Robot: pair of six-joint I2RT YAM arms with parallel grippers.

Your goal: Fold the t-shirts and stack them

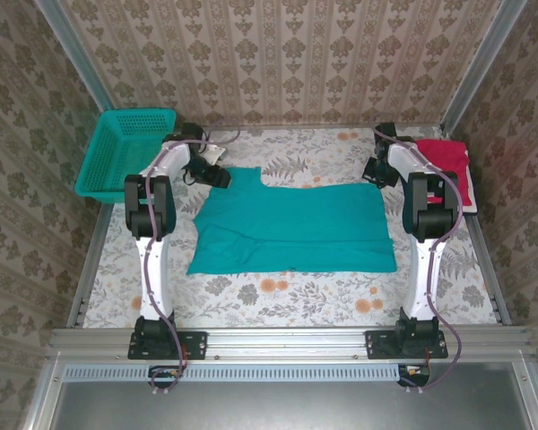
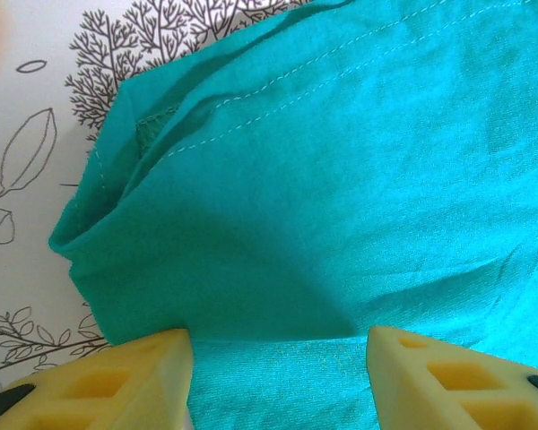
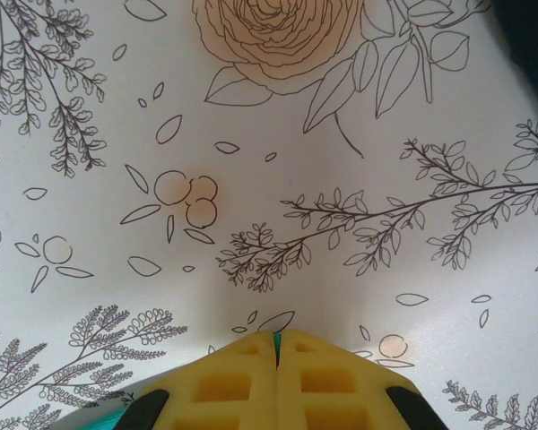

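Note:
A teal-green t-shirt lies spread flat in the middle of the table, and no print shows on it. My left gripper hovers over its far left corner. In the left wrist view its yellow fingers stand wide apart and open, with teal cloth beneath and between them. At the shirt's far right corner my right gripper is shut, and a thin sliver of teal cloth shows between its pressed pads. A folded red t-shirt rests at the far right. The navy tee is out of view.
A teal mesh basket stands at the far left, tilted against the wall. The floral tablecloth is bare in front of the shirt. Patterned walls close in the back and both sides.

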